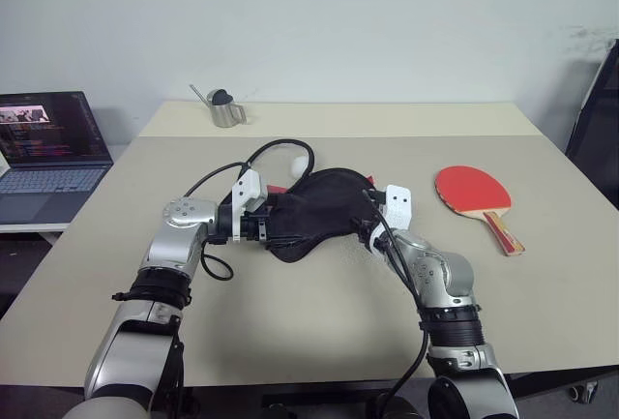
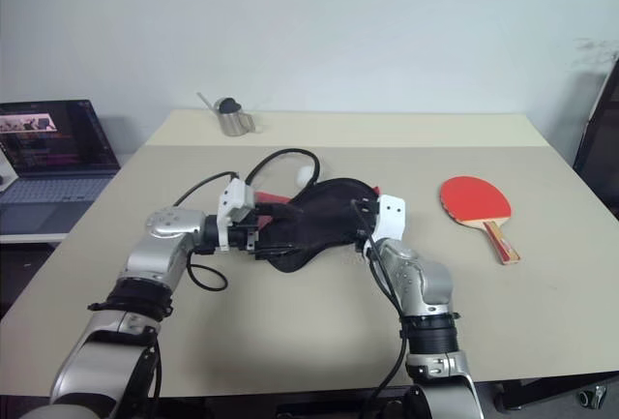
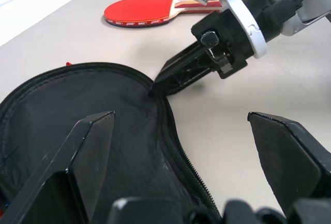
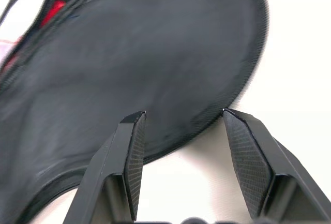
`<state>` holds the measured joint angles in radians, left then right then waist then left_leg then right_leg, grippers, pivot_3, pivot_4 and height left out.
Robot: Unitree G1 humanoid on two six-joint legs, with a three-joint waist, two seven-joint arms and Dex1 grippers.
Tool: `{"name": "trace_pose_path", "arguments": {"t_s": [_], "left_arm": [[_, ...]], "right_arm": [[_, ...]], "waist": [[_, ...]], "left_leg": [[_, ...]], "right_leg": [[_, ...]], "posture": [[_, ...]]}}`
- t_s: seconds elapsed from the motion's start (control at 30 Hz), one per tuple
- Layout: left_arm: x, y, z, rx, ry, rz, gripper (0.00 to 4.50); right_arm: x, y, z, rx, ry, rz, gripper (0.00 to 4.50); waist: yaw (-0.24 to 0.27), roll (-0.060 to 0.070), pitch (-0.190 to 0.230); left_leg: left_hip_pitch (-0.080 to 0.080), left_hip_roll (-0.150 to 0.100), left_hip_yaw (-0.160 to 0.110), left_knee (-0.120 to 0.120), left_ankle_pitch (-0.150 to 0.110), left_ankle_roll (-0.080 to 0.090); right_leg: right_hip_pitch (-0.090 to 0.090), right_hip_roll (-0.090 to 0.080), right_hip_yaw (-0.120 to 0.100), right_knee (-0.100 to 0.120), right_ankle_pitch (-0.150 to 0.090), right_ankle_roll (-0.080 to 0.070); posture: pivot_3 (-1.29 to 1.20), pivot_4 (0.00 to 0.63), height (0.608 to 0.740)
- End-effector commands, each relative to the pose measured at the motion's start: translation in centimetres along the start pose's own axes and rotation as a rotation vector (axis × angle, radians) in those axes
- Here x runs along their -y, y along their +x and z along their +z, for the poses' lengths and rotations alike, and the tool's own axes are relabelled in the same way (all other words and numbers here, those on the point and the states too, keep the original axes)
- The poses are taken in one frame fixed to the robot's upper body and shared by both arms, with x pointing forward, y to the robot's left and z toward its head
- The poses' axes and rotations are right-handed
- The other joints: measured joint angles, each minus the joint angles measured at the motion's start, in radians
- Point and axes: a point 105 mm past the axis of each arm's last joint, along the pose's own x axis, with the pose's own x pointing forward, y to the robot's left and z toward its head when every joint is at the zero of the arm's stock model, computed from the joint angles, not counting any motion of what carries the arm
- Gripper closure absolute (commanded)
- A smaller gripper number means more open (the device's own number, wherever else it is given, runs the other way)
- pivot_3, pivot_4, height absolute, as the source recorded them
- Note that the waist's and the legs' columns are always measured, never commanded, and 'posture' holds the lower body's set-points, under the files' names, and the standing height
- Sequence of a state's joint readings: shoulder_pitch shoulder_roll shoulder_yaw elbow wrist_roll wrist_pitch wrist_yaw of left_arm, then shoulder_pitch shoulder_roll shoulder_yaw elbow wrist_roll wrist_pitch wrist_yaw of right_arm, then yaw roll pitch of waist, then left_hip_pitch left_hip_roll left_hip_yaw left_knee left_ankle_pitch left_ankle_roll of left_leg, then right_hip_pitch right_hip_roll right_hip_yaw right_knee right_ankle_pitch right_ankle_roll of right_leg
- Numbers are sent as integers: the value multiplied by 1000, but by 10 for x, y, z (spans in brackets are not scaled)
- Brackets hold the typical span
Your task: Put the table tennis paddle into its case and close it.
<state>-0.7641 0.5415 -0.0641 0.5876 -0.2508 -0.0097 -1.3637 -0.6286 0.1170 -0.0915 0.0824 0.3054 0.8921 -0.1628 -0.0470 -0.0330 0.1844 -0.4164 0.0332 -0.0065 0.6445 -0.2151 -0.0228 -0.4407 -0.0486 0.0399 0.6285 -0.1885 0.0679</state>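
Note:
The black case (image 1: 324, 208) lies in the middle of the table, zip rim up, with a bit of red showing at its far left edge. The table tennis paddle (image 1: 472, 190) lies red face up to the right of it, apart, handle toward the front edge. My left gripper (image 1: 274, 224) is at the case's left end, wide open (image 3: 181, 118), one finger over the case and the other over bare table. My right gripper (image 1: 372, 214) is at the case's right rim. Its fingers stand partly apart (image 4: 183, 113), tips at the zip edge, with nothing clamped between them.
A small white ball (image 1: 300, 164) sits just behind the case by a black cable. A metal cup (image 1: 225, 107) stands at the back of the table. An open laptop (image 1: 48, 153) is on a lower desk to the left. A dark object (image 1: 600, 119) stands past the right edge.

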Motion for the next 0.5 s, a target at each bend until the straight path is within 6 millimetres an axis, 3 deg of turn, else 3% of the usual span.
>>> {"name": "trace_pose_path", "arguments": {"t_s": [0.03, 0.37, 0.5], "left_arm": [[-5, 1, 15, 26, 53, 6, 0], [-5, 2, 15, 28, 53, 7, 0], [-4, 3, 15, 29, 54, 6, 0]], "right_arm": [[-4, 0, 12, 66, -53, -2, 1961], [-11, 5, -3, 10, -66, 40, 1961], [-12, 7, -2, 12, -89, 32, 2837]], "waist": [[-1, 0, 0], [-2, 0, 0], [-4, 0, 0]], "left_leg": [[0, 0, 0, 0, 0, 0], [0, 0, 0, 0, 0, 0], [0, 0, 0, 0, 0, 0]], "right_leg": [[0, 0, 0, 0, 0, 0], [0, 0, 0, 0, 0, 0], [0, 0, 0, 0, 0, 0]], "posture": [[0, 150, 740], [0, 150, 740], [0, 150, 740]]}}
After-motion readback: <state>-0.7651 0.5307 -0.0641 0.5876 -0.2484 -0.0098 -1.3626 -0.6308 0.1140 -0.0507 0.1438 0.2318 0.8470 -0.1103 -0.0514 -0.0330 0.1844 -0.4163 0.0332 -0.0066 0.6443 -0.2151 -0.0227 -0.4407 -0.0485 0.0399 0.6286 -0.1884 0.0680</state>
